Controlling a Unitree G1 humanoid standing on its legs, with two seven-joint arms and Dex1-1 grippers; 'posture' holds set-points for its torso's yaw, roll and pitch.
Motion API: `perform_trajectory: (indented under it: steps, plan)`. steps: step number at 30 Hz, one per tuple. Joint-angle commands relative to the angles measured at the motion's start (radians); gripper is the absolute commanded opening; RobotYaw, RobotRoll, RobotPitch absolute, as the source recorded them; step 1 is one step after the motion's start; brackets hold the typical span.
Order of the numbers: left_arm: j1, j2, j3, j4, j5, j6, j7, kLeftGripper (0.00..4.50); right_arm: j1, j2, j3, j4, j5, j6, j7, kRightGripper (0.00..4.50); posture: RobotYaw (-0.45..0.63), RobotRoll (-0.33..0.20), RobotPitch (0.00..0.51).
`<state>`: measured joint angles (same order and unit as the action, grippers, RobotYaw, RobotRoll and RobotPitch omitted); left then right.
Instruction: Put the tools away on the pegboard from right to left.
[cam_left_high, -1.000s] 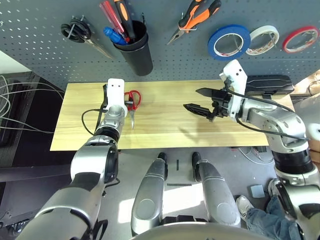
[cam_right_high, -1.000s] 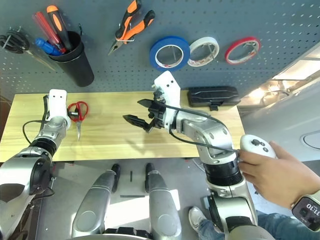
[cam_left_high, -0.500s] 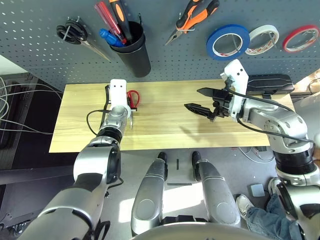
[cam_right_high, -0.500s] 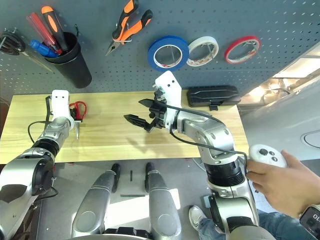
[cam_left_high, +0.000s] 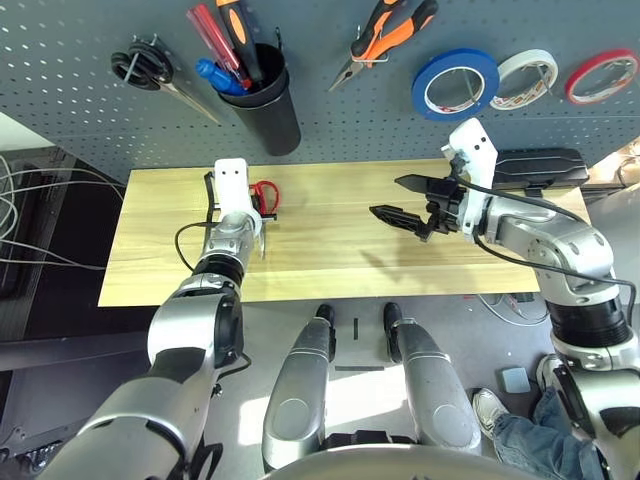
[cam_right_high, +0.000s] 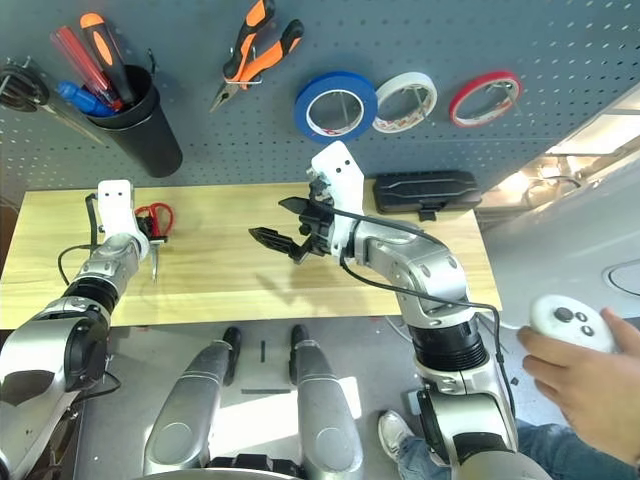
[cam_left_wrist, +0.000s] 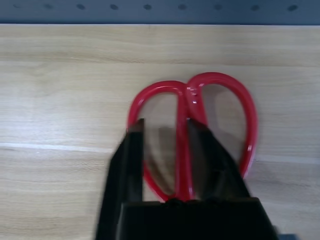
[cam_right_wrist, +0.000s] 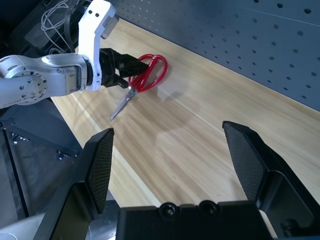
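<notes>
I am watching my left hand (cam_left_wrist: 165, 135), jaws partly closed, having closed in around one loop of the red-handled scissors (cam_left_wrist: 200, 125) lying on the counter (cam_left_high: 330, 235); the pegboard (cam_left_high: 330, 110) hanging is coming next. My right hand (cam_left_high: 400, 200) is hovering wide, empty.

A light wooden table (cam_left_high: 330, 255) with visible grain runs across the middle of the frame. Below its front edge lies a grey floor (cam_left_high: 60, 390), with a bright patch of light at lower centre. At the left edge, white and grey cables (cam_left_high: 25, 215) hang in loops over a dark cabinet (cam_left_high: 40, 290). At the right of the right eye view, pale panels (cam_right_high: 590, 170) catch strong light. A person's hand (cam_right_high: 590, 385) holds a white controller (cam_right_high: 568, 322) at lower right.
</notes>
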<state>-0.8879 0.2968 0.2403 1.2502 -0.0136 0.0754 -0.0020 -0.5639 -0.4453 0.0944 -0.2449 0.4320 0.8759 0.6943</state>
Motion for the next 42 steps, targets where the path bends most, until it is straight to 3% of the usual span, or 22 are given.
perform_trajectory:
  steps: [1,6,12,16,27,37,42]
  plan:
    - [0.027,-0.022,0.0,0.052,-0.007,0.033,-0.009,2.97,0.012,-0.005,0.006,0.001,0.01,-0.004,0.009,4.5,-0.04,0.0,0.446]
    - [0.02,-0.018,0.001,0.054,-0.004,0.022,-0.005,4.49,0.015,-0.008,0.008,-0.003,0.011,-0.003,0.012,4.5,-0.04,0.0,0.444]
    - [0.004,-0.02,0.007,0.049,-0.01,0.013,-0.004,4.49,0.025,-0.014,0.007,-0.011,0.012,-0.001,0.013,4.5,-0.04,0.0,0.442]
    - [0.01,-0.033,-0.001,0.047,-0.011,0.05,-0.024,3.63,0.028,-0.013,0.011,-0.01,0.011,-0.006,0.014,4.5,-0.03,0.0,0.439]
    - [0.131,-0.054,-0.028,-0.013,-0.014,0.124,-0.05,0.11,0.014,-0.004,0.017,0.01,0.007,-0.018,0.021,4.5,0.01,0.0,0.445]
    - [0.221,-0.057,-0.018,-0.189,-0.047,0.177,-0.068,0.05,-0.007,-0.003,0.026,0.039,0.003,-0.032,0.033,4.5,0.02,0.0,0.45]
    - [0.253,-0.057,-0.008,-0.374,-0.08,0.22,-0.06,1.23,-0.013,-0.006,0.026,0.049,0.0,-0.036,0.037,4.5,0.02,0.0,0.451]
